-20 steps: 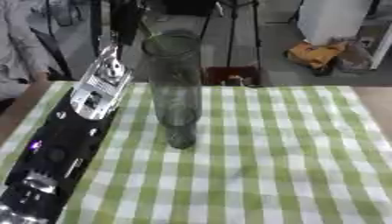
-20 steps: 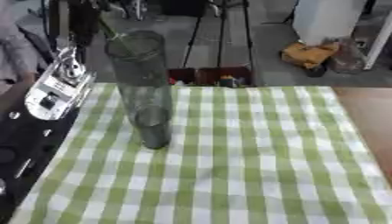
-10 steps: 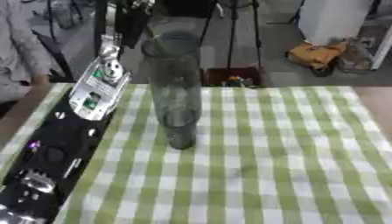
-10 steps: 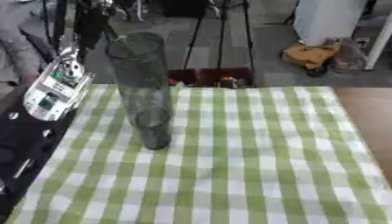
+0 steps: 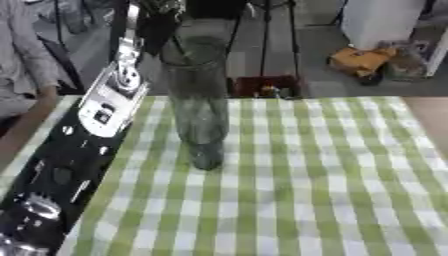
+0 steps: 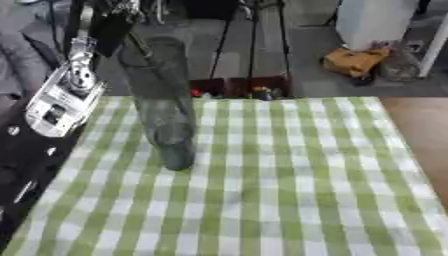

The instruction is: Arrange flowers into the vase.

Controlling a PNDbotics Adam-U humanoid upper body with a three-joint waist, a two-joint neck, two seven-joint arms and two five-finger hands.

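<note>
While the vase stands alone on the cloth, this is how it looks from where I stand.

Vase: the tall clear glass vase (image 5: 198,100) is upright on the left half of the desk, its base on the green-and-white checked cloth (image 5: 297,190) and its mouth up near the top of the view.

Look of it: narrow, straight-sided and see-through, with a narrower foot; I see nothing lying in the bottom.

Flower: a thin green stem (image 6: 138,44) slants down through the mouth into the vase in the right eye view; any bloom is out of sight above.

Progress: early, I would judge. No flower stands settled in the vase, so lowering this stem further in and letting go is left, along with any others.

Left hand: the left arm (image 5: 103,100) rises along the desk's left edge to the top of the view, where the left hand (image 6: 112,22) is a dark blur by the stem; whether its fingers hold it I cannot tell.

Right hand: not to be seen.
</note>
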